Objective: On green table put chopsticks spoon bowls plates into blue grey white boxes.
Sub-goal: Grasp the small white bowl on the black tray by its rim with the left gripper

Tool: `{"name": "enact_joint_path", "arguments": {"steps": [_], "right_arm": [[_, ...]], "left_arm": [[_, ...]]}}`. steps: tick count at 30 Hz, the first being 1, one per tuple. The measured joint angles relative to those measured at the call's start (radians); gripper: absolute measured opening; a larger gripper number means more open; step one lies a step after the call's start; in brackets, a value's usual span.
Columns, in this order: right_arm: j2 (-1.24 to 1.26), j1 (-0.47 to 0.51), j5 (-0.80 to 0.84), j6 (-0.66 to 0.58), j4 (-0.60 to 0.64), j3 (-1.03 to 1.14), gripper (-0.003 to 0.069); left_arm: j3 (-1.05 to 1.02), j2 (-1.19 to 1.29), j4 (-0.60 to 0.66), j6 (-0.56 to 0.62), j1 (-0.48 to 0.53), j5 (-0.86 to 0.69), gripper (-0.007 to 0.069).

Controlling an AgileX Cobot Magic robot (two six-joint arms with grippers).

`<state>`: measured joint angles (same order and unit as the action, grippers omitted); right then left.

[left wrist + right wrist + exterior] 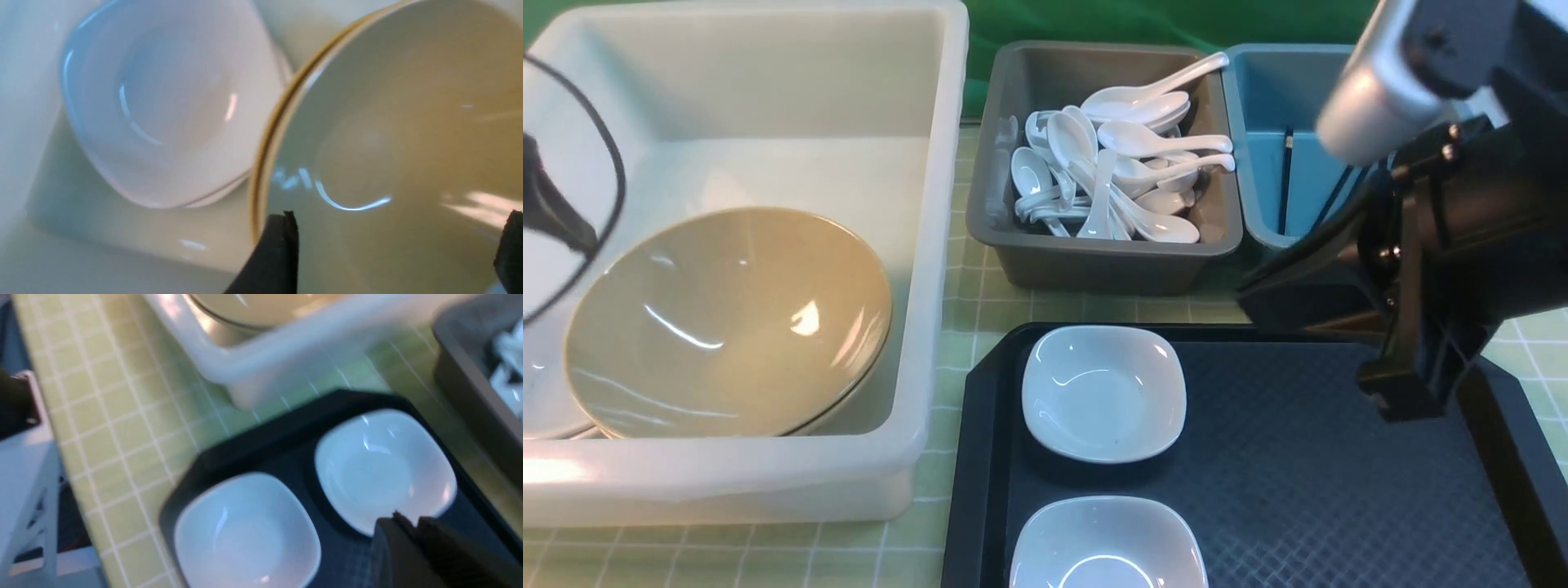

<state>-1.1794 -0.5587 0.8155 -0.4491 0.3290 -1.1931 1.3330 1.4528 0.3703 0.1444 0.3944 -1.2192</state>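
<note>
Two arms are hanging over a green-checked worktop [980, 310], with a green backdrop [1094, 20] stretching behind.

The white box [931, 245] is sitting on the left with a tan bowl [727, 318] leaning inside it. The grey box [1005, 163] is holding a heap of white spoons [1127, 163], and the blue box [1258, 122] beside it is holding dark chopsticks [1286, 180]. Two square white dishes [1103, 392] are lying on the black tray [1298, 490] in front. The right arm [1437, 245] is reaching over the tray's far right corner. Its right pincer [408, 526] is pointing down near the farther dish, tips all but together with nothing between them. The left pincer [394, 249] is hovering over the tan bowl, its tips standing wide apart. The left wrist camera is showing the stacked white plates [163, 106] tucked beside that bowl in the white box.
</note>
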Motion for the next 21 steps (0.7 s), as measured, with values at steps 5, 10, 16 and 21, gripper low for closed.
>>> {"name": "enact_joint_path", "arguments": {"steps": [5,10,16,21], "right_arm": [[0.009,0.000,-0.008,0.035,-0.024,0.082,0.0087],[0.034,0.000,-0.030,0.058,-0.028,0.163,0.0095],[0.088,0.000,-0.043,0.059,-0.028,0.176,0.0103],[0.164,0.000,-0.046,0.059,-0.028,0.176,0.0111]], "left_arm": [[0.008,-0.102,0.155,0.223,-0.188,-0.004,0.0645],[0.008,-0.099,0.246,0.293,-0.484,-0.010,0.0607],[0.011,0.039,0.246,0.172,-0.801,0.080,0.0572],[0.103,0.246,0.142,0.035,-0.922,0.107,0.0572]]}}
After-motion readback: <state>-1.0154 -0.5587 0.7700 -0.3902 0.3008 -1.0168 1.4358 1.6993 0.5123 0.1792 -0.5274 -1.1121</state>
